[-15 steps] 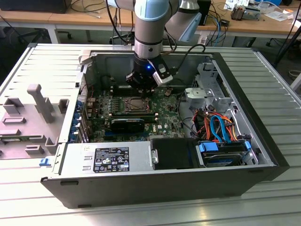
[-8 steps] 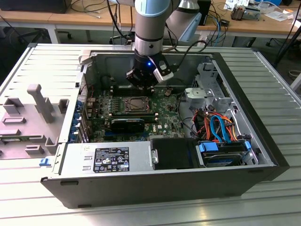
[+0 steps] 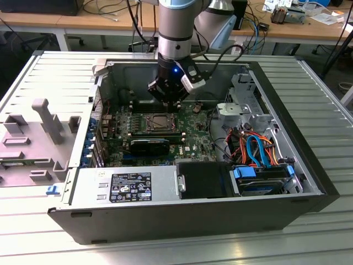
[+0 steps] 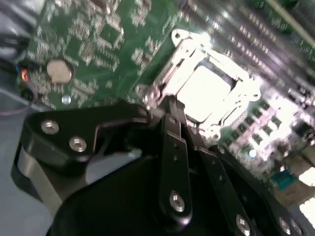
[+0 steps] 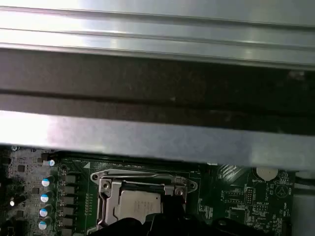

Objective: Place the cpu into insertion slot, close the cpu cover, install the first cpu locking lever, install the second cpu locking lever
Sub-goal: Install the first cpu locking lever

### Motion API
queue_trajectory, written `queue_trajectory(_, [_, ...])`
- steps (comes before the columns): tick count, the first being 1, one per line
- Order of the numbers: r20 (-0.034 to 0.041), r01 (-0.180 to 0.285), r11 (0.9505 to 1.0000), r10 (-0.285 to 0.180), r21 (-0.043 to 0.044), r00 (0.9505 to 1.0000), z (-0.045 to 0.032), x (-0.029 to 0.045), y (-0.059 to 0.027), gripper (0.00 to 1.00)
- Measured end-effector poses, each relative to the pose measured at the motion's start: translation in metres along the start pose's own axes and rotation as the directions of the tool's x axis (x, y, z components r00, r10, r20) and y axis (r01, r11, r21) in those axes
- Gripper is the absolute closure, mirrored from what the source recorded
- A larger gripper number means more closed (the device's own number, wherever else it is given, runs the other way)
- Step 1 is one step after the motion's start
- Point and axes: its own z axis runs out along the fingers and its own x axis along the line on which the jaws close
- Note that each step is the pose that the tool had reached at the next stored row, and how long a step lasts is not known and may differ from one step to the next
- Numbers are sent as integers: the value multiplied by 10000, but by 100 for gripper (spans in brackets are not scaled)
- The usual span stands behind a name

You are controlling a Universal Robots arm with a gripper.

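Left of the case: a grey moulded fixture (image 3: 38, 138) lies on the ribbed metal table (image 3: 49, 77), well apart from the board.
Near-left inside the case: the power supply (image 3: 124, 186) with its label fills the near corner, just beside a black drive cover (image 3: 203, 179).
Board: the green motherboard (image 3: 193, 141) lies flat on the case floor; a black card (image 3: 150, 146) sits just near of the socket.
Insertion slot: the insertion slot (image 3: 157, 122) sits left of centre on the board, its silvery rim seen in both wrist views (image 4: 172, 73) (image 5: 106, 194).
Cpu: the cpu (image 4: 204, 91) lies flat inside the slot, its pale metal top also seen in the first wrist view (image 5: 139, 202).
Cpu cover: the cpu cover (image 4: 241, 73) lies down around the chip, framing it.
Gripper: the gripper (image 3: 170, 98) hangs just above the slot's far-right edge; in the second wrist view its fingers (image 4: 173, 142) are pressed together, tips (image 4: 170, 105) at the cover's edge by a thin lever; whether they touch it I cannot tell.
Right of the board: a drive bay with orange and blue cables (image 3: 256, 146).
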Motion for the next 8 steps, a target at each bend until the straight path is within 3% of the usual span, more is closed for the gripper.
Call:
queue_trajectory(6, [-5, -14, 10000, 14, 1, 10000, 9, 16, -202, 89])
queue_trajectory(8, [-5, -23, 10000, 23, -1, 10000, 11, 18, -233, 89])
